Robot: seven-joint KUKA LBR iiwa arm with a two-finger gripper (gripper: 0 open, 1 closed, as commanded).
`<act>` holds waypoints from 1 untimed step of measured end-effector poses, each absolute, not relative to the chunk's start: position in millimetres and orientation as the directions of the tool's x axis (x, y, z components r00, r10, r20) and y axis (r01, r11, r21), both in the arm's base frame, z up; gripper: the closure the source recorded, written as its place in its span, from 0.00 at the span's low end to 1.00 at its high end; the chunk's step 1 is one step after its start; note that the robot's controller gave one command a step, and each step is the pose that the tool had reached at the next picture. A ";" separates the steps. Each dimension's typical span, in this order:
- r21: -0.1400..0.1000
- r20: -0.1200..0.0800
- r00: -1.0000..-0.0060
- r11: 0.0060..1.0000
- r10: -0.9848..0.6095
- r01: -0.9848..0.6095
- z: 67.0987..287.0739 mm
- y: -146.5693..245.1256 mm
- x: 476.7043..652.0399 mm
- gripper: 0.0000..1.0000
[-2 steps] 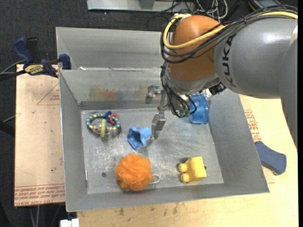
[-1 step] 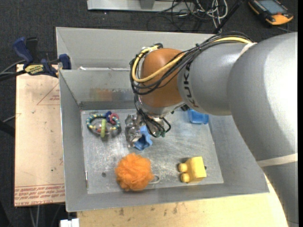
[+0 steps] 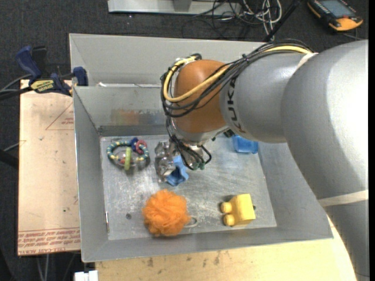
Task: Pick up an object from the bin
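My gripper (image 3: 166,164) is low over the bin floor, a little left of the middle, under the arm's orange cover. A small blue thing (image 3: 178,175) lies right at its lower right side, partly hidden by it; I cannot see whether it is gripped. Just left of the gripper lies a ring of multicoloured beads (image 3: 126,155). An orange fluffy ball (image 3: 167,213) sits in front of the gripper near the bin's front edge.
A yellow toy block (image 3: 238,209) lies at the front right of the bin floor. Another blue thing (image 3: 245,144) lies at the back right, partly under the arm. The arm covers the right side of the bin.
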State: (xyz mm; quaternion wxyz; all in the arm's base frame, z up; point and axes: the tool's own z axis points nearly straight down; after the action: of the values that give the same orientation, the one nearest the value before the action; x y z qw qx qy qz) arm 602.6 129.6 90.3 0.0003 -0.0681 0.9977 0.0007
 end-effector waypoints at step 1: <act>0.003 -0.009 -1.000 1.000 0.022 0.022 71.2 135.4 631.2 0.00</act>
State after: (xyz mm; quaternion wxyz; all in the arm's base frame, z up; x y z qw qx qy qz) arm 631.2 135.4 71.2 0.0043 0.0112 0.9999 0.0017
